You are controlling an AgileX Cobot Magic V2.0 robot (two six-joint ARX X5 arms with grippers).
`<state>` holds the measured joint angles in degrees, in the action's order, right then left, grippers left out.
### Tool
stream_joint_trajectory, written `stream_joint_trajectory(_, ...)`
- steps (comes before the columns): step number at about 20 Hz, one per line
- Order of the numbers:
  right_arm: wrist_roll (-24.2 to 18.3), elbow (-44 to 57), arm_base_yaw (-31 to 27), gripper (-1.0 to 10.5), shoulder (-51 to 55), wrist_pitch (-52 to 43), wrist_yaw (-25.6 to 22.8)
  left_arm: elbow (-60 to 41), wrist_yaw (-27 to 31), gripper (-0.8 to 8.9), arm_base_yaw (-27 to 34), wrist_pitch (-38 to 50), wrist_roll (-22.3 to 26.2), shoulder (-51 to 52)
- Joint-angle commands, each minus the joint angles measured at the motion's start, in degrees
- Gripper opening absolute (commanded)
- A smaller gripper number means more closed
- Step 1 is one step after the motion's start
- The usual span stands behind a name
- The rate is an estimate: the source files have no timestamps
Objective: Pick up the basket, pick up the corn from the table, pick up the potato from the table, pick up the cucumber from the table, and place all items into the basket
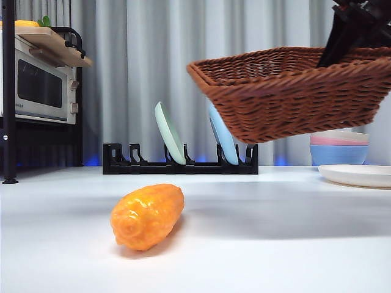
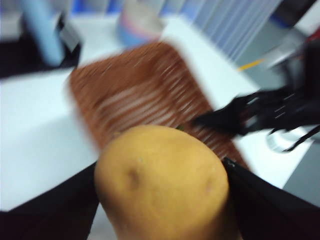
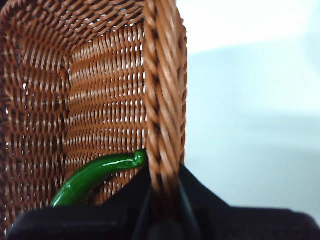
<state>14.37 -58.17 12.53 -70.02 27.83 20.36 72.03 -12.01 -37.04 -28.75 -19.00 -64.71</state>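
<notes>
Above the table (image 1: 256, 244), at about two o'clock in the front view, the basket (image 1: 287, 91) hangs clear of the surface, its braided rim pinched between the jaws of the right end effector (image 3: 162, 200). One item is already home: the cucumber (image 3: 92, 177) lies inside against the woven wall. The left end effector (image 2: 162, 200) grips the potato (image 2: 162, 185) and holds it over the basket (the wrist picture is blurred), so that drop looks next. Only the corn (image 1: 148, 216) is left, lying alone on the table at seven o'clock
</notes>
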Motion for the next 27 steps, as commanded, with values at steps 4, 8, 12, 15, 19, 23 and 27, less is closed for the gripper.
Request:
stream_joint_trajectory(4,3.9,-0.2,6.3,-0.1,-0.1,-1.1,0.5,-0.7,4.2,-0.06,-5.1,3.7,3.4,-7.6)
stream_joint_trajectory(8,4.3,-0.2,9.8,-0.1,-0.1,-0.9,0.3,-0.7,12.1,-0.03,-5.8,3.5,7.2,-13.6)
stream_joint_trajectory(12,5.4,-0.2,11.3,-0.1,-0.1,-0.3,0.3,-0.7,12.0,3.68,-5.8,2.7,8.6,-16.3)
stream_joint_trajectory(15,5.9,-0.2,11.7,-0.1,-0.1,-0.3,0.3,-0.7,12.0,5.22,-5.7,1.9,10.1,-16.5)
stream_joint_trajectory(19,6.6,-0.2,11.6,-0.1,-0.1,-0.2,0.3,-0.3,12.0,5.21,-5.7,1.9,10.0,-15.6)
stream_joint_trajectory(23,6.6,-0.2,11.6,-0.1,-0.1,-0.1,0.2,3.4,11.8,5.21,-7.0,-0.7,10.1,-12.4)
stream_joint_trajectory(27,6.6,-0.2,11.5,-0.1,-0.1,-0.3,-5.2,9.5,11.8,5.21,-8.6,-11.5,10.3,-7.1)
